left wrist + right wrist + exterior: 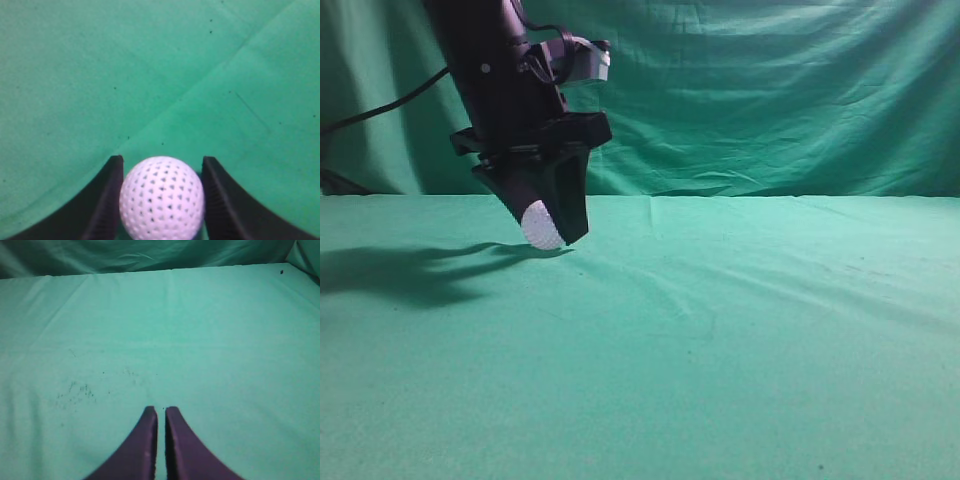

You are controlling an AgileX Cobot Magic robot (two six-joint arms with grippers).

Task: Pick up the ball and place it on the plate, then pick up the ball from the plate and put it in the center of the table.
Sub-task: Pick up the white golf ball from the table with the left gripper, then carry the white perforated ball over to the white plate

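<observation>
ball [161, 197]: white, matt, dimpled all over
bench [740, 330]: green cloth, matt, creased
left hand [161, 200]: black, smooth, looks plastic

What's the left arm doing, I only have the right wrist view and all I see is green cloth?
Observer: The left gripper is shut on the ball, low over the cloth.
Operator: Is the ball touching the cloth?
Observer: The exterior view can't settle that; its shadow lies right beside it.
Operator: Any plate nearby?
Observer: No plate shows in any view; the left wrist view has only bare cloth beyond the ball.
</observation>
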